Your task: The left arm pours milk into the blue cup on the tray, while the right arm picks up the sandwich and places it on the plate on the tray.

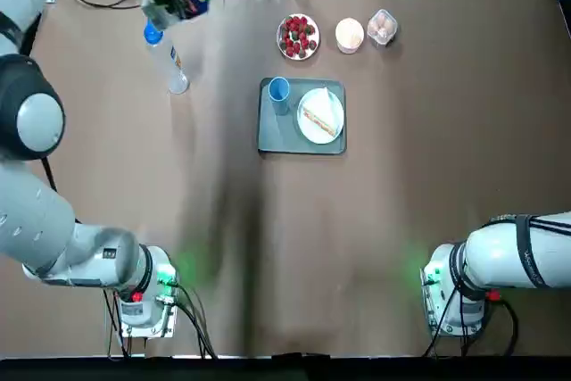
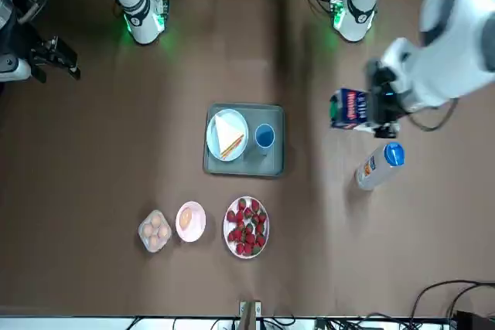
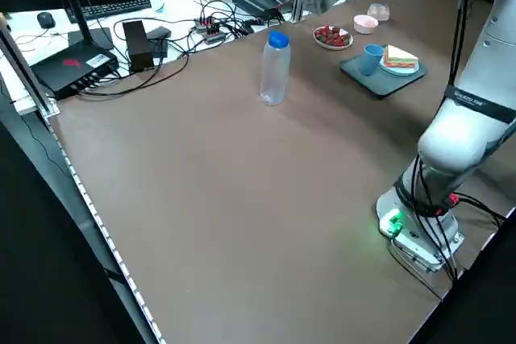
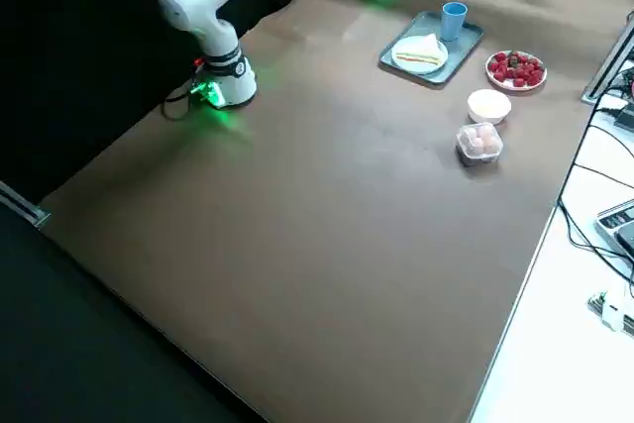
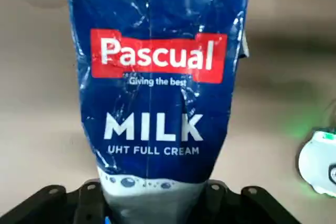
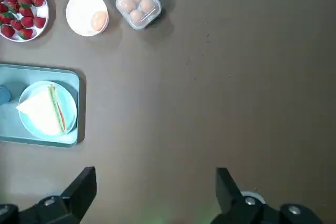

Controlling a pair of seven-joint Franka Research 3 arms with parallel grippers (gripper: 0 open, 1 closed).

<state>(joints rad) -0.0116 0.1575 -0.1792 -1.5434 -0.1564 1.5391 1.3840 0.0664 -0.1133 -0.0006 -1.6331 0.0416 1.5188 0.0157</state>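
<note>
Left wrist view: left pincer [image 5: 152,203] clamped on milk [image 5: 157,77], label legible. Right wrist view alone shows right pincer [image 6: 155,190] wide open, empty; sandwich [image 6: 44,111] on plate [image 6: 68,103].

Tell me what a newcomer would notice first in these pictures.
The left gripper holds the milk carton off to the robot's left of the tray, near a clear bottle with a blue cap. On the tray, the sandwich already lies on the plate beside the blue cup. The right gripper hangs open, high above the bare table.
</note>
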